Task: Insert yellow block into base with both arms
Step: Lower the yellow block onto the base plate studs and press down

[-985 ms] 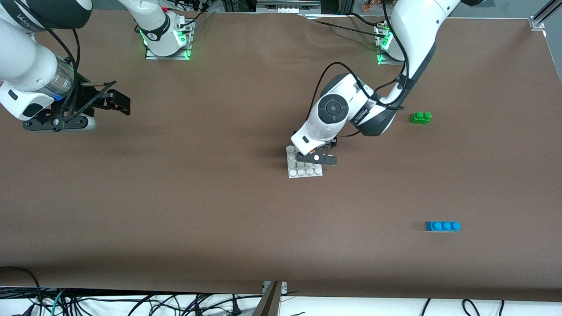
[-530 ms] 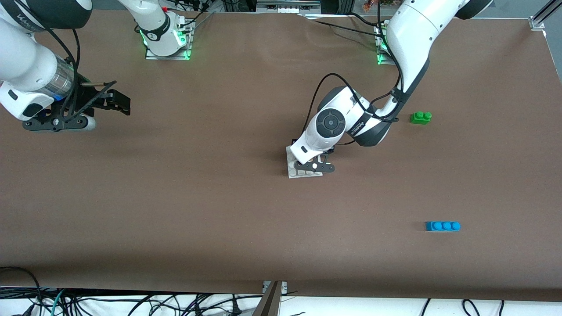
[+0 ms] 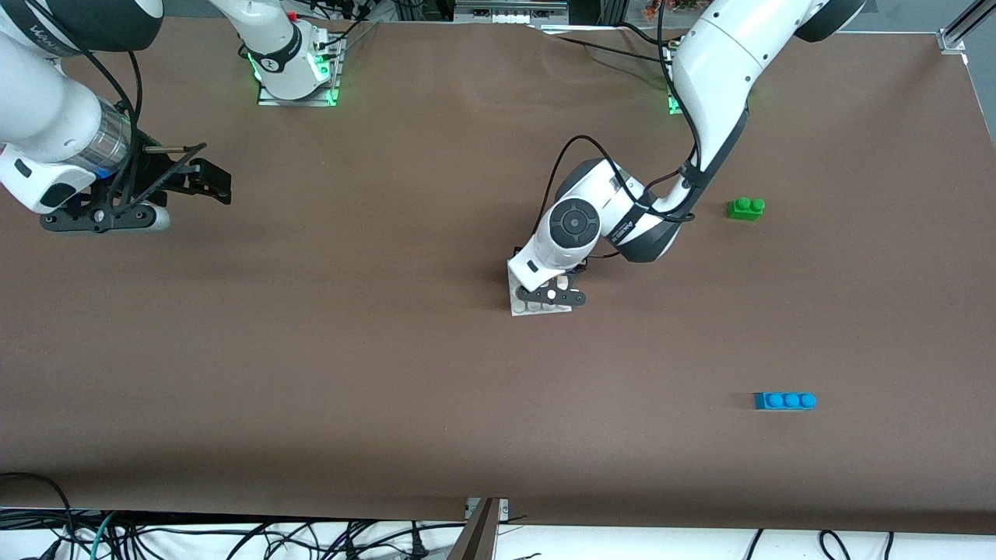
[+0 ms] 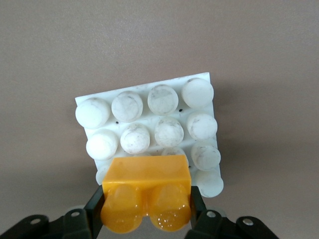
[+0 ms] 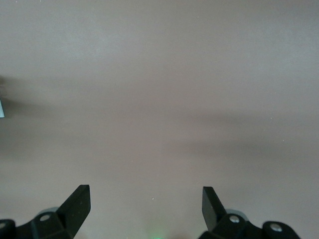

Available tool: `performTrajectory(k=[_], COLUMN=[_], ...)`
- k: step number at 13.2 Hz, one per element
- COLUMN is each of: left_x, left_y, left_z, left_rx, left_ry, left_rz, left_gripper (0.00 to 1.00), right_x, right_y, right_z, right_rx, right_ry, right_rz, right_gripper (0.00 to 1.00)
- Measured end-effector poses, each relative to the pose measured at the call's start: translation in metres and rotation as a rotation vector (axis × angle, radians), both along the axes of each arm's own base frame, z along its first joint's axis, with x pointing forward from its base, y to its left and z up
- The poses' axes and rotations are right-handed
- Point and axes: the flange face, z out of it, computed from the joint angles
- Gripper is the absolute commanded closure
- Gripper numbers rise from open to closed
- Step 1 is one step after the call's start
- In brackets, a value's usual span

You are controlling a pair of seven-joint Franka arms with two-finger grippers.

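Left gripper point(image 4: 146, 211) pinching the yellow block point(image 4: 146, 191) has dropped lower over the base point(image 3: 540, 308) near table centre; block now hovers at its edge studs, so insertion looks imminent. Right gripper point(image 5: 146, 208) waits, fingers spread, over bare table.

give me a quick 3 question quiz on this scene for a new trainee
1. True or false: the left gripper is shut on the yellow block over the base.
2. Which gripper is open over bare table, holding nothing?
A. left gripper
B. right gripper
C. both
3. Fill in: of the two loose bricks toward the left arm's end of the table, the one nearer the front camera is the ____ brick.

Key
1. True.
2. B. The right arm waits at its own end of the table.
3. Blue. The blue brick lies nearer the camera than the green brick.
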Motion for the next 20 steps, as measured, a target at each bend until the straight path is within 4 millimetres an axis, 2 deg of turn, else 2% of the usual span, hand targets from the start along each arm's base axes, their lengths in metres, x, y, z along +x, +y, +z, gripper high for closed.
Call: performTrajectory(k=[5, 12, 16, 20], left_x=[0.003, -0.004, 0.0, 0.009], left_y=[0.001, -0.021, -0.018, -0.009], left_z=[-0.007, -0.007, -0.007, -0.007], left_rx=[0.019, 0.021, 0.025, 0.034], left_ry=[0.0, -0.007, -0.013, -0.024], left_rz=[0.045, 0.094, 0.101, 0.117], left_gripper=[0.47, 0.46, 0.46, 0.46], right_x=[0.0, 0.001, 0.005, 0.005], right_y=[0.0, 0.0, -0.003, -0.002], right_z=[0.001, 0.003, 0.024, 0.025], right_rx=[0.0, 0.002, 0.011, 0.012], right_ry=[-0.001, -0.012, -0.059, -0.063], right_rz=[0.0, -0.001, -0.007, -0.006], right_gripper=[0.01, 0.01, 0.01, 0.01])
